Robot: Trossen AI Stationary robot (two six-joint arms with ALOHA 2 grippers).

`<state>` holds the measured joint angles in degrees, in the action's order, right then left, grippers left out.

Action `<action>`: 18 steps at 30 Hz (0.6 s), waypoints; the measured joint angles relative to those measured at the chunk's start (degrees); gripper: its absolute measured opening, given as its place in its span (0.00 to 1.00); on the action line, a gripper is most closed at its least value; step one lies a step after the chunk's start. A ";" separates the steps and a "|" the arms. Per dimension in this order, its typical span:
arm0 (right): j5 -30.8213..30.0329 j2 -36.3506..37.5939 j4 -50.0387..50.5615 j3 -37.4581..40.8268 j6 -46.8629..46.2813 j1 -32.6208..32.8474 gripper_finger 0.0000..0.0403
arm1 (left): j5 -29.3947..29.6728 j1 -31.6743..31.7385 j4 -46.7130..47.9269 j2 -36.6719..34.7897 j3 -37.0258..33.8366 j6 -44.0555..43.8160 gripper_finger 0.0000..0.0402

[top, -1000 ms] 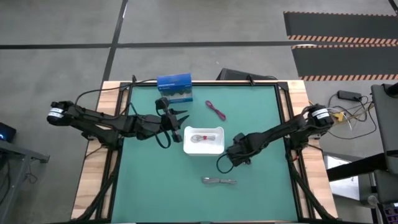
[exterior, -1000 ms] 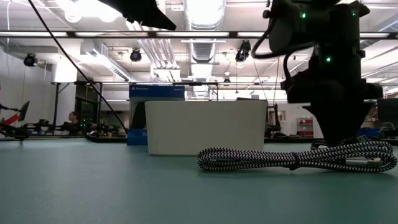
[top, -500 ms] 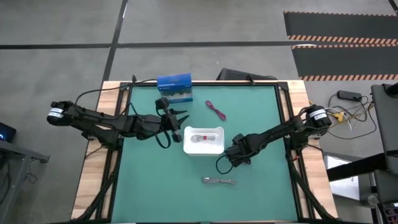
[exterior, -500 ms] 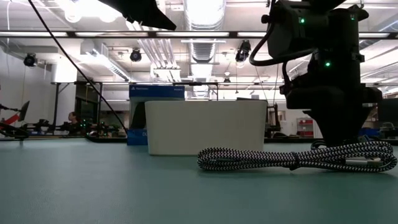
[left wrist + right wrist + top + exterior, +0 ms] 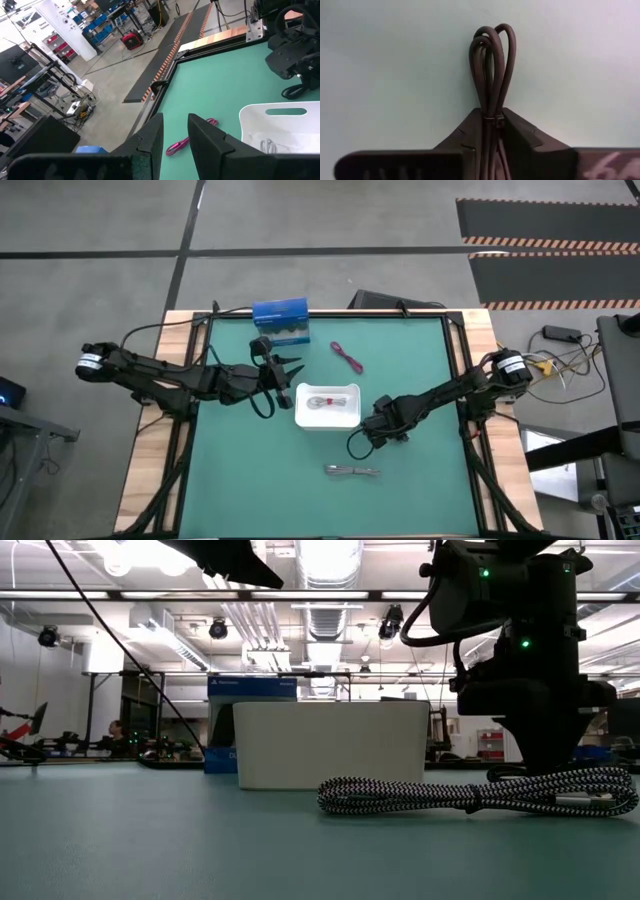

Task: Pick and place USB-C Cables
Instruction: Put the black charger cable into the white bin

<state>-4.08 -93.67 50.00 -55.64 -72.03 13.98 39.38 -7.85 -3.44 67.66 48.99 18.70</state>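
Note:
A black USB-C cable [image 5: 492, 60], bundled with a small tie, lies on the green mat with my right gripper [image 5: 385, 430] shut on it, near the right near corner of the white tray [image 5: 352, 420]. A white-pinkish cable [image 5: 322, 401] lies inside the tray. On the mat beyond the tray lies a magenta cable [image 5: 347, 357], and a grey braided cable [image 5: 352, 471] lies nearer the front edge. My left gripper [image 5: 292, 372] hovers open by the tray's far left corner with nothing between its fingers. My right gripper pinches the black bundle between its two fingers at the tied part [image 5: 490, 120]. It comes from above, pointing down. The looped end [image 5: 494, 35] sticks out beyond the fingers and seems to rest on the mat. The bundle's other end is hidden under the gripper.
A blue box [image 5: 280, 320] stands at the far edge, left of centre. The grey braided cable [image 5: 480, 795] stretches in front of the right gripper in the low view. Green mat shows to the left and right of the tray.
My right gripper has stirred slightly in place over the black cable's spot beside the tray. The tray and the other cables lie where they were.

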 joint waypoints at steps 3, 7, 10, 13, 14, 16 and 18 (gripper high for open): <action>0.00 0.13 0.08 0.00 0.08 0.00 0.10 | 0.00 -0.01 0.00 0.00 0.00 -0.02 0.18; -0.02 0.98 1.17 0.11 1.16 -0.02 0.10 | -0.02 -0.03 0.00 0.00 0.00 -0.20 0.18; -0.41 2.59 1.98 0.11 1.57 -0.02 0.10 | -0.04 -0.03 0.00 0.00 0.00 -0.24 0.18; -0.81 4.40 3.30 0.11 1.85 -0.02 0.10 | -0.04 -0.03 -0.02 0.00 0.00 -0.24 0.18; -1.30 5.14 3.84 0.11 2.10 -0.02 0.10 | -0.04 -0.05 -0.02 -0.03 0.00 -0.24 0.18; -2.91 6.77 4.44 0.11 2.25 0.02 0.10 | -0.04 -0.06 -0.01 -0.14 0.00 -0.24 0.18; -4.65 8.56 4.79 0.11 2.32 0.02 0.10 | -0.07 -0.14 0.30 -0.40 0.00 -0.24 0.18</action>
<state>-8.73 -85.11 54.79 -55.53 -69.71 14.00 39.31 -7.99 -3.14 67.26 48.99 18.46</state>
